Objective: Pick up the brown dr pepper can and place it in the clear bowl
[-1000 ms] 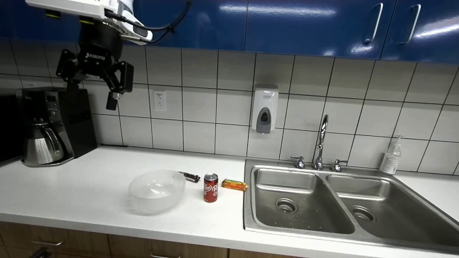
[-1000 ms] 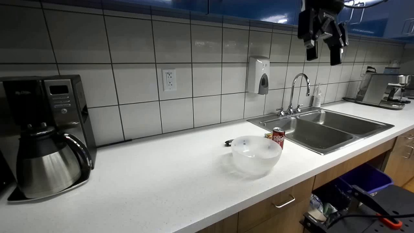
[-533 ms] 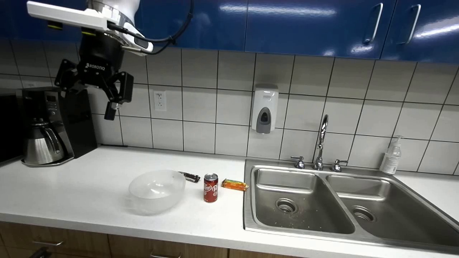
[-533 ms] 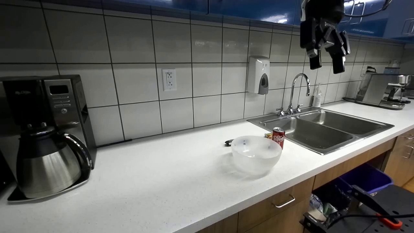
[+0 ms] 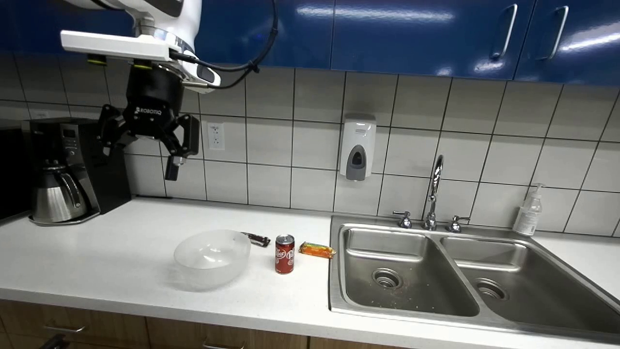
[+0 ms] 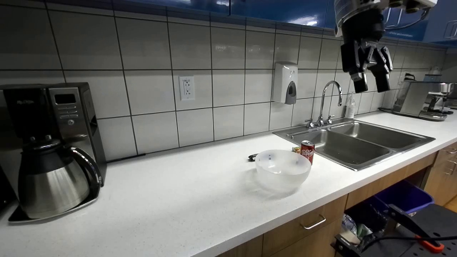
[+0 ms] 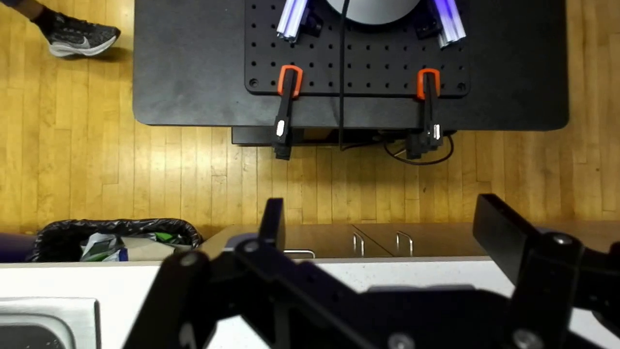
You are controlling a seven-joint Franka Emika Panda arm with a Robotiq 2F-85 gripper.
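Zero done, I'd say: can upright on cntr btwn bowl & sink edge, back from front edge. Gripper high, jaws apart, nothing held; grasp, carry, place TBD.

In both exterior views free air lies between the gripper, hanging high with its fingers spread, and the upright dr pepper can, and a strip of countertop runs from there to the front edge. Low down, the clear bowl stands near one side, an orange packet near the other, and a dark bar behind. Beyond rises the tiled wall, its dispenser jutting out, the faucet standing tall behind the sink.
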